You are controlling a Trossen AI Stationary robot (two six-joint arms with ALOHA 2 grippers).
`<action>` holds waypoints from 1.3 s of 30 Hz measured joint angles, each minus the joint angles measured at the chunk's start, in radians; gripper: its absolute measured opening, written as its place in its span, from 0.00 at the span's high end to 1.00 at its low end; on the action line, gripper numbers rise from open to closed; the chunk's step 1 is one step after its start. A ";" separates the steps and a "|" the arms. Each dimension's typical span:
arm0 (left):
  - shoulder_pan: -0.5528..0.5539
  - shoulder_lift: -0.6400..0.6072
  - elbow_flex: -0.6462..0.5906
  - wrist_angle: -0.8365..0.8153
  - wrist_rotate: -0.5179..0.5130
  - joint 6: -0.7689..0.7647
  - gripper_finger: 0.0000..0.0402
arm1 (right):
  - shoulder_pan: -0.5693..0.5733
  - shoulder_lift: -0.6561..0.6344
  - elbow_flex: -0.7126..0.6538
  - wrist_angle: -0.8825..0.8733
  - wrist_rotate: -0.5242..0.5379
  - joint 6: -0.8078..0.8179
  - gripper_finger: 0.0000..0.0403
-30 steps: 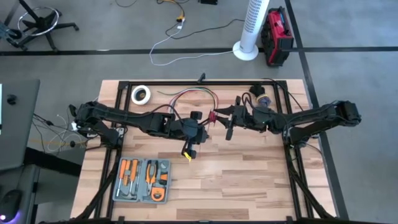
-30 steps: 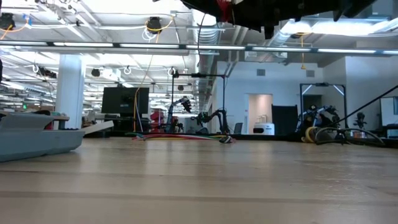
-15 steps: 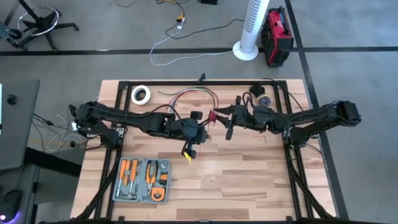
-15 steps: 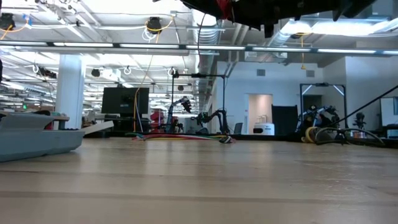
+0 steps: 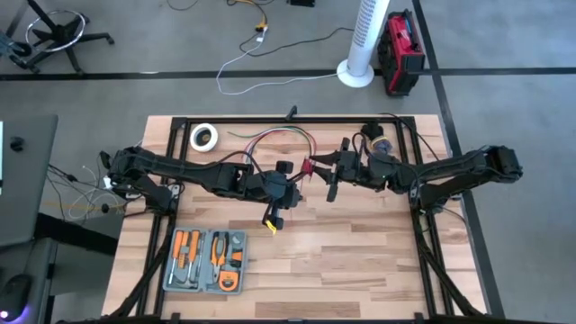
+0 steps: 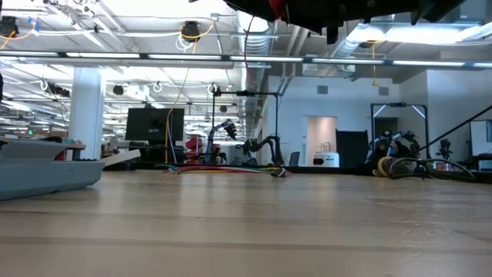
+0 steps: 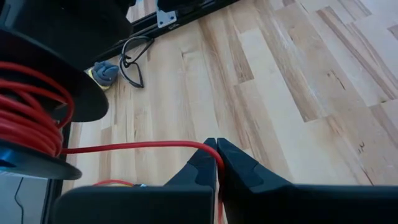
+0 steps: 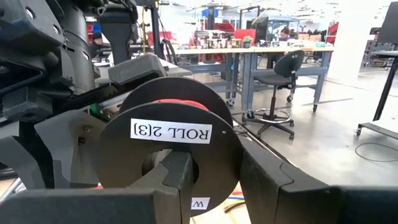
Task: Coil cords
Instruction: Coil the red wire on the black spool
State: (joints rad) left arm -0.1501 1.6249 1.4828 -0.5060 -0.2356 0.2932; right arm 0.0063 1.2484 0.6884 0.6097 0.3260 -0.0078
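Mid-table, left hand [image 7: 216, 144] pinches the red wire [image 7: 134, 146]; right hand [image 8: 214, 171] grips the spool [image 8: 168, 140].

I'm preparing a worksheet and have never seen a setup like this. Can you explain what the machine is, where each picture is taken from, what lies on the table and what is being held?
This is a robot with two dark arms working over a wooden table. One picture looks straight down from above, one looks level across the tabletop, and two come from cameras on the arms' wrists.

The right gripper holds a black spool labelled "ROLL 2[3]", with thin red wire wound on it. The left gripper is shut on that wire, which stretches from the spool to its fingertips. Both are raised above the middle of the table.

On the table lie a roll of white tape, a grey tray of orange-handled tools and some loose wires near the far edge.
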 joint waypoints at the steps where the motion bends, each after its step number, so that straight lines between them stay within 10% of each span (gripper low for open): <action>1: 0.000 0.000 0.000 0.000 0.000 -0.001 1.00 | 0.000 0.000 0.000 -0.001 0.000 0.000 0.73; 39: 0.000 -0.012 0.001 0.049 -0.212 0.148 1.00 | 0.013 -0.001 0.001 -0.334 -0.012 0.133 0.73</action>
State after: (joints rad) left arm -0.1501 1.6127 1.4837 -0.4566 -0.4478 0.4411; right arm 0.0193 1.2476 0.6891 0.2762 0.3139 0.1249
